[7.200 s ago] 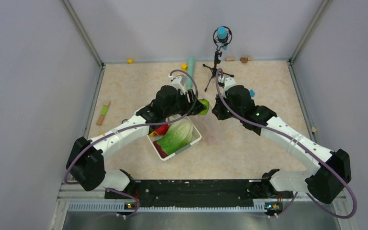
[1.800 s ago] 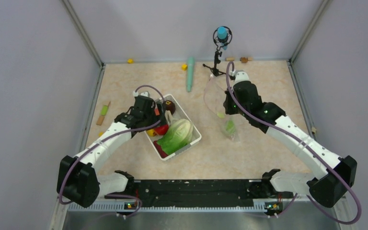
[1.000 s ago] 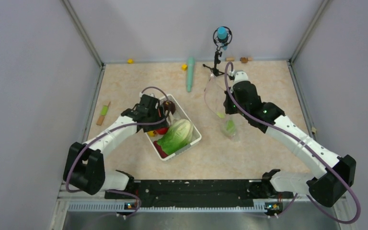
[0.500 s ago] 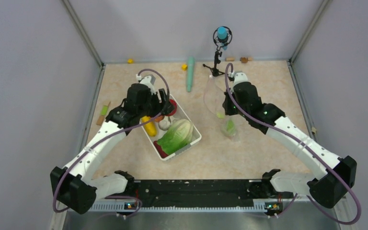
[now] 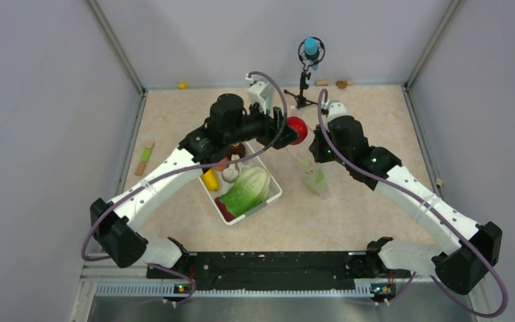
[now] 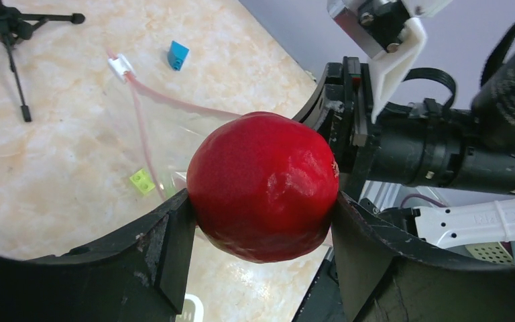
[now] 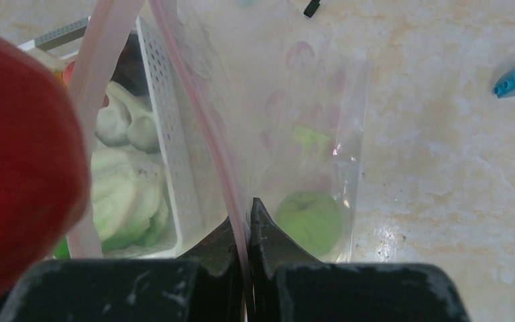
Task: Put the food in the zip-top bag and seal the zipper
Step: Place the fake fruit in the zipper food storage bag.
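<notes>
My left gripper (image 5: 294,131) is shut on the red apple (image 6: 263,186) and holds it in the air beside the clear zip-top bag's (image 5: 312,171) mouth. My right gripper (image 7: 247,225) is shut on the bag's pinkish zipper strip (image 7: 194,114) and holds the mouth up. A green apple (image 7: 310,221) lies inside the bag at the bottom. The white basket (image 5: 272,196) holds the green cabbage (image 5: 247,188), a yellow corn piece (image 5: 210,179), a whitish piece (image 5: 231,174) and a red piece (image 5: 222,209). A dark root (image 5: 236,151) shows partly under the left arm.
A small black tripod (image 5: 302,87) with a blue top stands just behind the bag. A blue block (image 6: 178,55) and a small green block (image 6: 142,181) lie near the bag. A yellow block (image 5: 183,85) lies by the back wall and a wooden stick (image 5: 145,159) by the left wall.
My left gripper has closed on the red apple in the basket, lifted it and carried it right to the bag's mouth. The right gripper keeps holding the bag, almost still.
</notes>
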Controlling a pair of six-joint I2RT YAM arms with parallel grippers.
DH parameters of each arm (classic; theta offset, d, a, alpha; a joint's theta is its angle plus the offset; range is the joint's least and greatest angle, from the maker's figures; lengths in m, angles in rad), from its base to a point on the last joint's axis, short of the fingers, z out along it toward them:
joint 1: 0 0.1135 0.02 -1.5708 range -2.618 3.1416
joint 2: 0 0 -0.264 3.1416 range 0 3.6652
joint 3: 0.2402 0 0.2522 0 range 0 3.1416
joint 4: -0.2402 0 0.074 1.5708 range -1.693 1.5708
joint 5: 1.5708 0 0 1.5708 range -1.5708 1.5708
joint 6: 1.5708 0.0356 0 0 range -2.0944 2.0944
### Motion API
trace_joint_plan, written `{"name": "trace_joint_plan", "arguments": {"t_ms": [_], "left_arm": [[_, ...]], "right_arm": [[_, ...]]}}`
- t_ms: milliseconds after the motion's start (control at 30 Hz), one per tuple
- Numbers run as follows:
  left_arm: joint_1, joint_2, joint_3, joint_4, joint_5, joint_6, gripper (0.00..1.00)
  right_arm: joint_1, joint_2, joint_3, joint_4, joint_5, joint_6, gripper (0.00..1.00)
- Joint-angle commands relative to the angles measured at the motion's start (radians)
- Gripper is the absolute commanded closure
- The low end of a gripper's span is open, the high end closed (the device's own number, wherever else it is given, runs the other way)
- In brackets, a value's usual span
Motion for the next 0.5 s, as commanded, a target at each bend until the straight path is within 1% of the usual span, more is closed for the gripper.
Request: {"name": "trace_joint_plan", "arguments": {"t_ms": [0, 133, 200, 267, 367, 400, 433, 467], "left_arm": [[-0.019, 0.072, 0.076, 0.065, 0.037, 0.026, 0.84], [-0.029, 0.126, 0.118, 0.017, 0.001, 0.037, 0.83], [-0.03, 0.138, 0.119, 0.007, -0.014, 0.04, 0.77], [-0.03, 0.144, 0.124, -0.003, -0.022, 0.041, 0.61], [-0.032, 0.143, 0.13, -0.006, -0.023, 0.044, 0.42], [-0.033, 0.143, 0.131, -0.006, -0.023, 0.043, 0.33], [-0.034, 0.142, 0.132, -0.006, -0.023, 0.042, 0.26], [-0.036, 0.143, 0.133, -0.006, -0.021, 0.042, 0.21]], "right_arm": [[-0.012, -0.024, 0.002, 0.051, -0.022, 0.008, 1.0], [-0.012, -0.025, 0.002, 0.052, -0.017, 0.004, 1.0], [-0.012, -0.026, 0.002, 0.052, -0.013, 0.004, 1.0], [-0.012, -0.024, 0.004, 0.051, -0.013, 0.001, 1.0], [-0.012, -0.02, 0.005, 0.051, -0.013, 0.001, 1.0], [-0.013, -0.019, 0.004, 0.051, -0.014, 0.0, 1.0], [-0.012, -0.018, 0.005, 0.051, -0.013, 0.0, 1.0], [-0.012, -0.019, 0.006, 0.051, -0.013, 0.0, 1.0]]}}
